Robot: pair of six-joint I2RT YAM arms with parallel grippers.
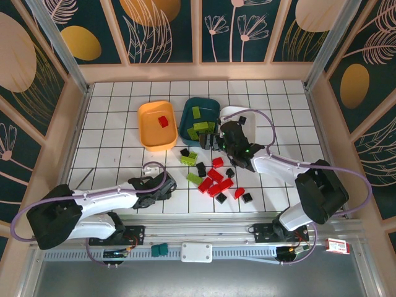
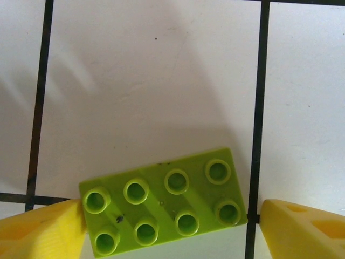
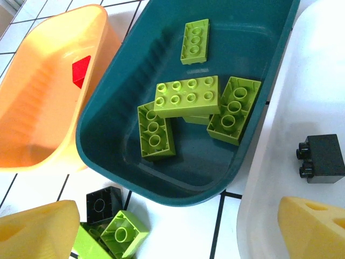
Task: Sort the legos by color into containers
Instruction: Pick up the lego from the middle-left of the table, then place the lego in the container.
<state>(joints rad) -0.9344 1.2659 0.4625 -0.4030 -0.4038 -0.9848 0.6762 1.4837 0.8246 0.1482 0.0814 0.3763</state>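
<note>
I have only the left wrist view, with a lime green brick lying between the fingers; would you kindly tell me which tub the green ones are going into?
Observer: The dark teal tub holds several lime green bricks; it is the middle one of the three tubs.
Operator: Thank you. What is in the tub to its left?
Observer: That is the orange tub, and it holds a single red brick.
Operator: And the one to its right?
Observer: That is the white tub, with a black brick lying in it.
</note>
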